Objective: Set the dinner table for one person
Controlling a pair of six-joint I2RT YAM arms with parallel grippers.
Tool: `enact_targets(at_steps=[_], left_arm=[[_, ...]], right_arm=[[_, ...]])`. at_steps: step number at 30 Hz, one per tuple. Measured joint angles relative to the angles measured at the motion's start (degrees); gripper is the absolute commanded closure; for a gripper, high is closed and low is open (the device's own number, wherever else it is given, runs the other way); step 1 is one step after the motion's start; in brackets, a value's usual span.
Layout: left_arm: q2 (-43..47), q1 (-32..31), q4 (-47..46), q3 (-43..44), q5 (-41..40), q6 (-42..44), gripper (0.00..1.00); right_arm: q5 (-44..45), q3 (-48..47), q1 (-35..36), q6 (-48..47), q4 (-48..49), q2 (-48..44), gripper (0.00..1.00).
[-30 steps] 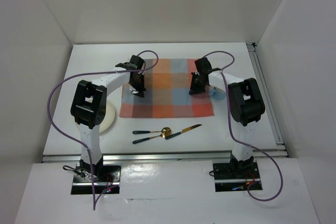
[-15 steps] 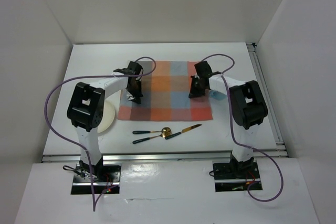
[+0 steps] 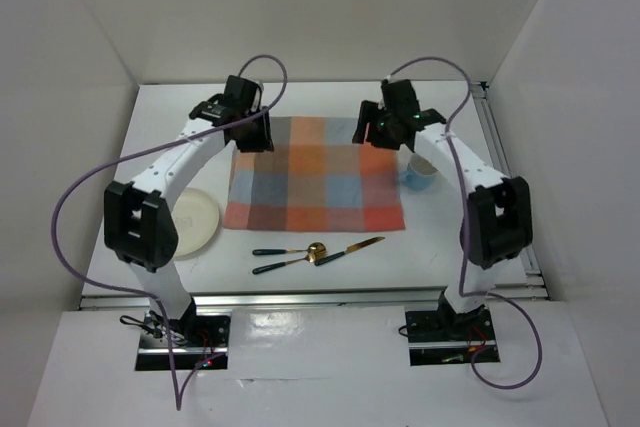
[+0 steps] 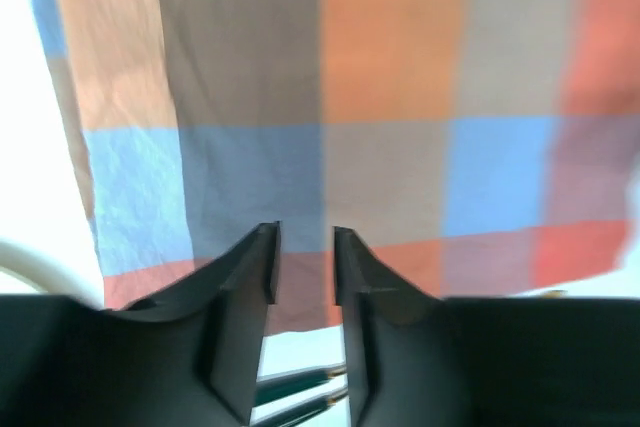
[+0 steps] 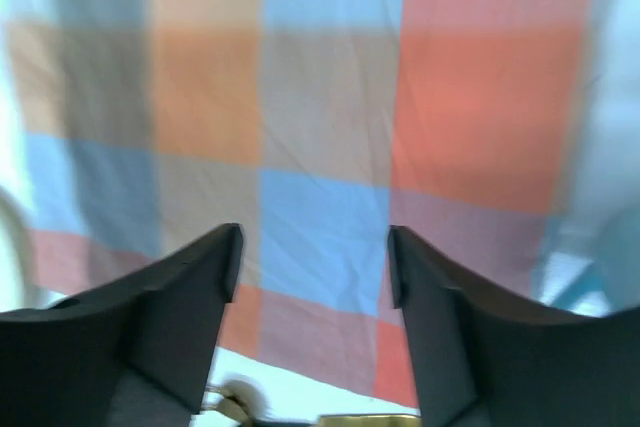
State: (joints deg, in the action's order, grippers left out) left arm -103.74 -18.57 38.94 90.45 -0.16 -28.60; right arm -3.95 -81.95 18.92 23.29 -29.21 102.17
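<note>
Large plain white matte tabletop with metal edge rail (image 3: 425, 247) lies flat under both arms and carries everything else. An orange-blue-brown checked cloth (image 3: 315, 177) is spread flat mid-table.

Left gripper (image 3: 250, 133) hangs above the cloth's far left corner. In the left wrist view (image 4: 305, 239) its fingers stand only a narrow slit apart with nothing between them, and the cloth (image 4: 400, 97) shows through the gap.

Right gripper (image 3: 370, 131) hangs above the cloth's far right corner. In the right wrist view (image 5: 313, 239) the jaws are spread wide and grip nothing, with the cloth (image 5: 330, 97) below.

Round cream plate (image 3: 197, 222) sits on the table left of the cloth, partly behind the left arm, and the visible part shows only its own surface. Small light-blue cup (image 3: 418, 173) stands upright just right of the cloth; its inside is too small to tell.

Near the table's front edge lie two dark-green-handled utensils (image 3: 271, 258), one ending in a gold spoon bowl (image 3: 317, 250), and beside them a gold-bladed knife (image 3: 352, 249).
</note>
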Motion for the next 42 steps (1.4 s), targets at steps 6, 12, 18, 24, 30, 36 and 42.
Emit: enact_targets(at_steps=[6,12,18,24,30,36,42], left_arm=[[12.1,0.0,-0.1,2.7,0.2,0.2,0.41],[16.9,0.0,0.0,2.2,1.4,0.2,0.41],[16.4,0.0,0.9,1.1,3.2,0.2,0.41],[16.4,0.0,0.9,1.1,4.0,0.4,0.42],[16.3,0.0,0.9,1.0,4.7,0.7,0.42],[15.8,0.0,0.5,0.5,5.0,1.7,0.42],[15.6,0.0,0.4,0.1,5.2,1.7,0.42]], right_arm=[[4.0,-1.2,-10.0,1.8,-1.6,-14.3,0.16],[5.5,6.4,-25.5,3.7,-4.7,-18.4,0.16],[1.3,13.4,-27.6,4.2,-7.3,-15.6,0.16],[-1.4,15.9,-27.6,4.9,-5.5,-14.2,0.2],[-3.5,17.2,-27.6,5.9,-3.3,-11.7,0.34],[-4.1,17.8,-27.6,6.5,-1.4,-11.3,0.63],[-3.9,17.8,-27.8,7.1,-0.2,-10.5,0.94]])
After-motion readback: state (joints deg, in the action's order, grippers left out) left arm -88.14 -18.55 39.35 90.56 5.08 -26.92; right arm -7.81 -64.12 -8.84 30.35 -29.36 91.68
